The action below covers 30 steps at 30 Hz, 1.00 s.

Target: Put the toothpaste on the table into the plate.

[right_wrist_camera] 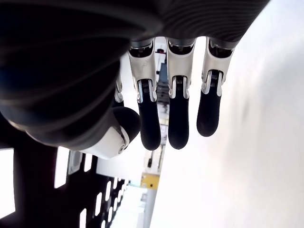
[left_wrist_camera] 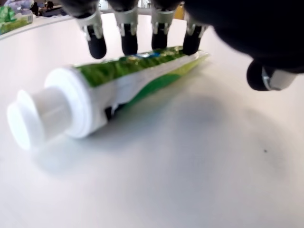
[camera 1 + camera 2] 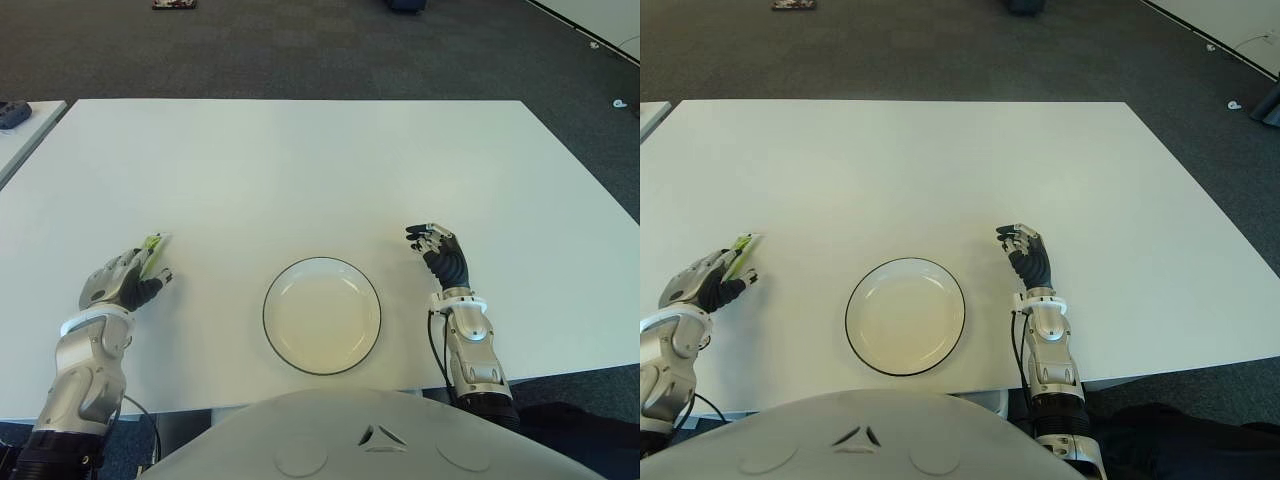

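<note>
The green and white toothpaste tube [image 3: 155, 245] lies flat on the white table [image 3: 320, 170] at the left; its white cap [image 2: 33, 116] shows close in the left wrist view. My left hand [image 3: 125, 278] is right over it. Its fingertips [image 2: 97, 47] reach along the far side of the tube [image 2: 128, 80] and the thumb [image 2: 266, 76] stays apart on the near side, so the hand is open around it. The white plate [image 3: 266, 315] with a dark rim sits near the front edge, with nothing in it. My right hand [image 3: 440, 250] shows just right of the plate, fingers [image 1: 178, 123] relaxed, holding nothing.
A second white table [image 3: 20, 130] with a dark object [image 3: 12, 112] stands past the left edge. Dark carpet [image 3: 330, 50] surrounds the table. My torso [image 3: 370, 435] fills the bottom of the eye views.
</note>
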Motion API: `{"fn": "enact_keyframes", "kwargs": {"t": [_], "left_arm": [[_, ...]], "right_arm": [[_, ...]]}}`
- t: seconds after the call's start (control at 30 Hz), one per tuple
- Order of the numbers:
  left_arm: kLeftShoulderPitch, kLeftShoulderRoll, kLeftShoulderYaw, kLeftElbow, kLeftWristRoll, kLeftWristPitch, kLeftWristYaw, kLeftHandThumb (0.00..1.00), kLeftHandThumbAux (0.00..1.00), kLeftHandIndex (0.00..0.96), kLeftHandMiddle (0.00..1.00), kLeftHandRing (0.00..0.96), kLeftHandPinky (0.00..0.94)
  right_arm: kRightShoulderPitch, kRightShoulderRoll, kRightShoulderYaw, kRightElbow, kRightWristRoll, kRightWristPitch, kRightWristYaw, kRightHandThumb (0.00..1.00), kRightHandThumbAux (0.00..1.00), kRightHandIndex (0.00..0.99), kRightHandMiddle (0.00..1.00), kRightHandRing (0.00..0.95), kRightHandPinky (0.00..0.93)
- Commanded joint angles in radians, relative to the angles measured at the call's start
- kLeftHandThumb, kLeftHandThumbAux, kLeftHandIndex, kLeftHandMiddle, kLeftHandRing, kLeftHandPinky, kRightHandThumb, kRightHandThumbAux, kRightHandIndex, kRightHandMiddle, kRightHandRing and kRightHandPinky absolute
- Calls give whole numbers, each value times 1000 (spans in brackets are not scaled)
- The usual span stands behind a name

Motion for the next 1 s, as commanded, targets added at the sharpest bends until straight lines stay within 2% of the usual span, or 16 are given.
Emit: {"fn": "enact_keyframes", "kwargs": {"t": [0.03, 0.2, 0.53, 0.77, 1.0], "left_arm": [[32, -43, 14, 15, -22, -11, 104, 481, 171, 0, 0, 0, 0], [20, -90, 42, 45, -27, -58, 307, 494, 173, 0, 0, 0, 0], [-21, -142, 65, 115, -45, -68, 514, 549, 186, 0, 0, 0, 20], [-35, -158, 76, 150, -79, -98, 583, 574, 186, 0, 0, 0, 36], [-35, -151, 71, 166, -96, -117, 593, 576, 184, 0, 0, 0, 11]], "right_arm": [[-3, -3, -1, 2, 5, 19, 3, 684, 732, 416, 381, 359, 368], [-4, -2, 2, -7, 3, 32, 1, 685, 732, 417, 385, 359, 368], [-4, 1, 8, -13, 3, 40, 3, 689, 730, 420, 398, 368, 377], [-4, 2, 11, -15, 2, 41, 3, 689, 730, 420, 401, 377, 393], [-2, 3, 12, -21, 2, 47, 1, 690, 729, 422, 397, 368, 361]]}}
